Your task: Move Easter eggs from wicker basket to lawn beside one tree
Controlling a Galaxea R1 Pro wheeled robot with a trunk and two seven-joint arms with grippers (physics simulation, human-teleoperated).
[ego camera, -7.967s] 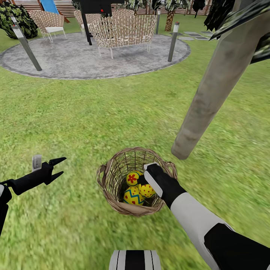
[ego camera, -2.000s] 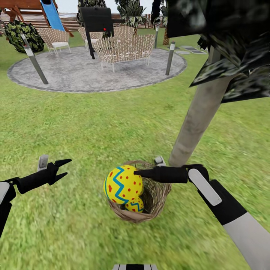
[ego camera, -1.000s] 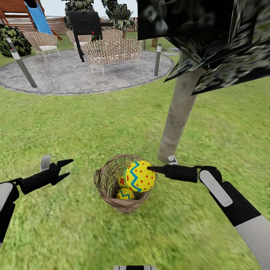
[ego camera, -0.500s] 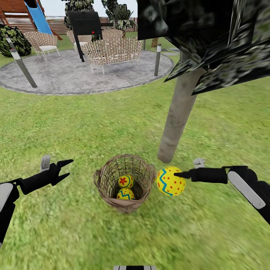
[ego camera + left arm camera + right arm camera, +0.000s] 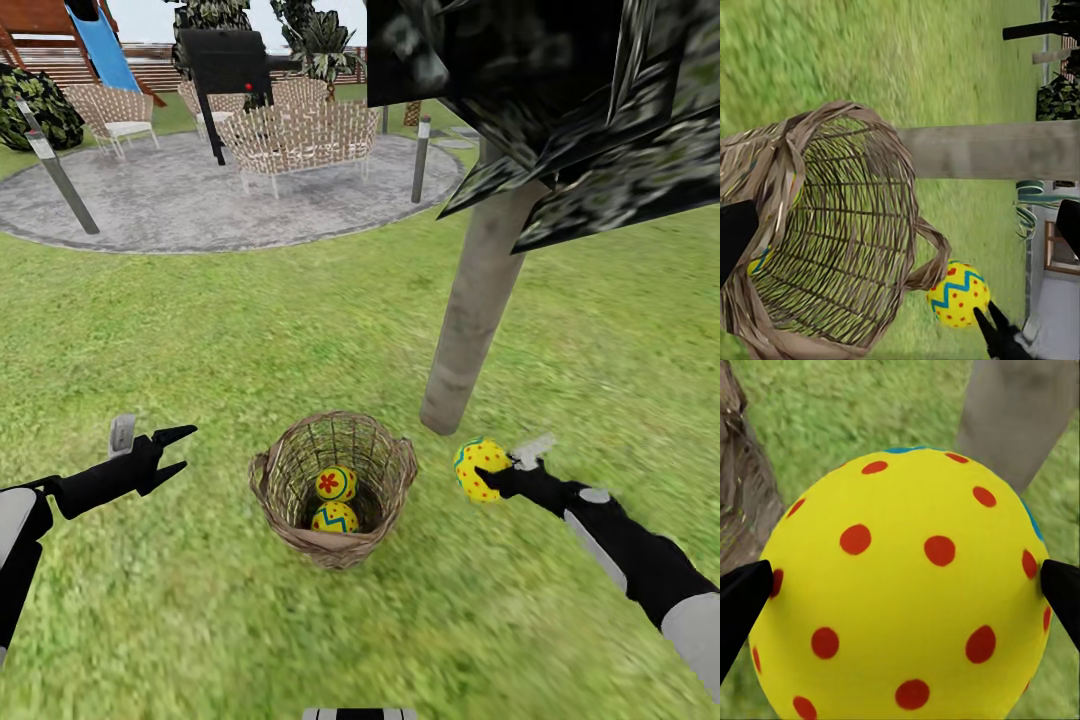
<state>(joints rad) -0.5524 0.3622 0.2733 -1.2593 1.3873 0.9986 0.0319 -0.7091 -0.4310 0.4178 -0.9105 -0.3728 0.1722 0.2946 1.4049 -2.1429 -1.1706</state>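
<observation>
right gripper point(image 5: 497, 474) pinching dotted Easter egg point(image 5: 480, 469), lower right, low beside tree trunk point(image 5: 470, 318), prob for drop; two eggs point(image 5: 336, 500) left in wicker basket point(image 5: 296, 527); left gripper point(image 5: 165, 451) wide, idle

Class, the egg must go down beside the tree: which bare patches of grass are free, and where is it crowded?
Free: the lawn right of the tree trunk, and the strip between trunk and wicker basket. The right gripper holds its egg by that strip. Crowded: inside the basket, two eggs.
</observation>
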